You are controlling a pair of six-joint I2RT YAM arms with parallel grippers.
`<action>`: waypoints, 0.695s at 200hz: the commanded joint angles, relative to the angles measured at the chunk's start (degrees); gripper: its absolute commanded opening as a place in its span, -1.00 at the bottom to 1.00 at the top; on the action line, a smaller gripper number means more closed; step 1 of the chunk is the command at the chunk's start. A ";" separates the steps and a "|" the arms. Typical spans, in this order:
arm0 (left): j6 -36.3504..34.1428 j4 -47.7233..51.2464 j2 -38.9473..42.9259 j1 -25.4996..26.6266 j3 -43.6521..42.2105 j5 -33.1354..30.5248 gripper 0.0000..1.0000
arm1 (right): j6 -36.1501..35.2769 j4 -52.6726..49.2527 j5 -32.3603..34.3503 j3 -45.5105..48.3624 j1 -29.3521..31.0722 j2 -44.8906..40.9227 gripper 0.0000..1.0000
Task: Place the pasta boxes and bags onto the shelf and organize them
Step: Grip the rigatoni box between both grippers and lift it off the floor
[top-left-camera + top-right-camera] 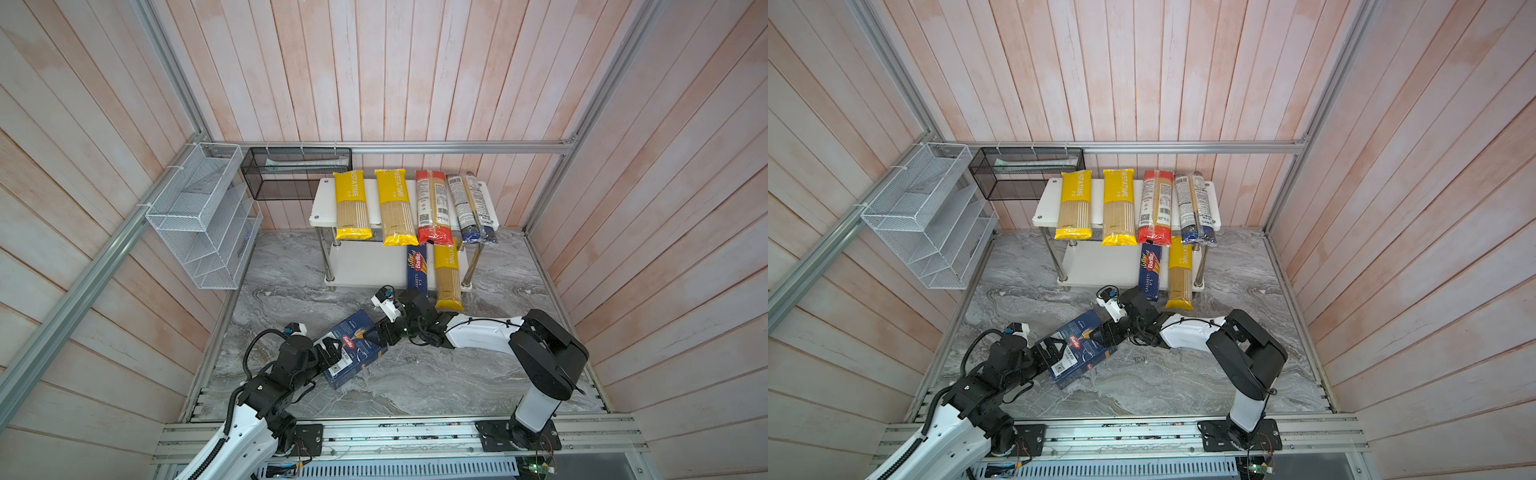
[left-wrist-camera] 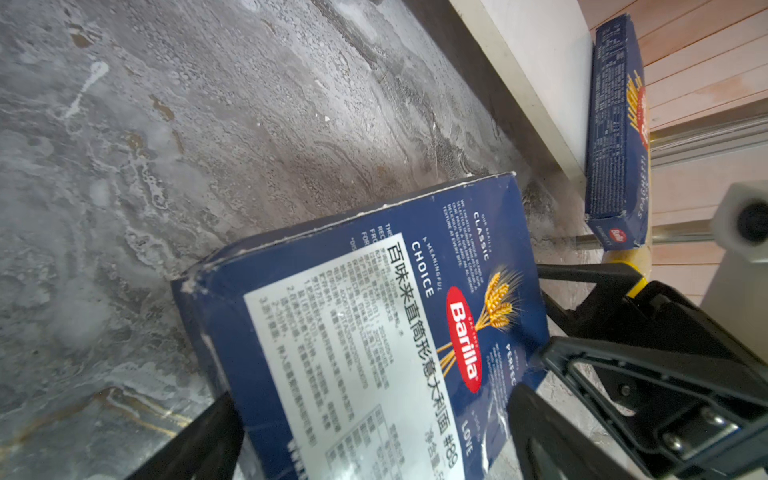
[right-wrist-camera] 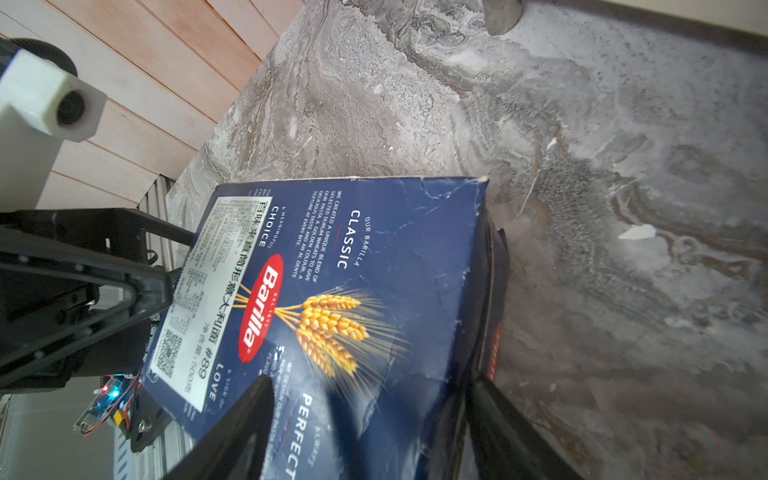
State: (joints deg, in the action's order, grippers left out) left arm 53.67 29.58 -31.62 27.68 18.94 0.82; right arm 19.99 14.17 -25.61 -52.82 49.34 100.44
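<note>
Shelf (image 1: 324,195) at back. Top board holds four bags (image 1: 392,203). Lower board (image 1: 365,266) is bare on the left, with narrow box (image 1: 417,270) and yellow bag (image 1: 448,278) overhanging on the right.

Wide Barilla box (image 1: 353,345) is in front, on or just above the tabletop (image 1: 457,374). Long axis runs near-left to far-right, toward the bare stretch.

Left jaws are open at its near end. Right jaws, part open, are at the far end, nearer the shelf.

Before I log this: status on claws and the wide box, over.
At wide Barilla box, opposite ends, not clamped: left claw, right claw. Box not on shelf yet. On its lower board, right side taken: narrow box, yellow bag.
</note>
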 commanded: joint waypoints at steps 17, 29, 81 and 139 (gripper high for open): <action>-0.02 -1.84 0.39 0.44 0.07 2.76 0.98 | 0.04 0.86 0.69 1.39 -0.30 1.09 0.45; 0.22 -1.94 0.61 0.44 -0.05 3.41 0.98 | -0.04 1.43 1.16 1.74 -0.22 1.11 0.45; 0.16 0.40 1.99 0.96 0.77 4.40 0.98 | 0.50 4.49 -0.37 2.19 -0.31 2.08 0.45; -1.89 -4.64 2.17 1.37 1.28 5.52 0.97 | 3.26 7.53 -2.50 3.32 0.32 0.02 0.37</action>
State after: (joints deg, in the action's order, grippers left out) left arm 53.34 30.70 -29.65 28.29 18.94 3.86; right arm 21.47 19.11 -25.82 -50.76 49.15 101.36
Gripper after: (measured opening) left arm 0.989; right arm 0.693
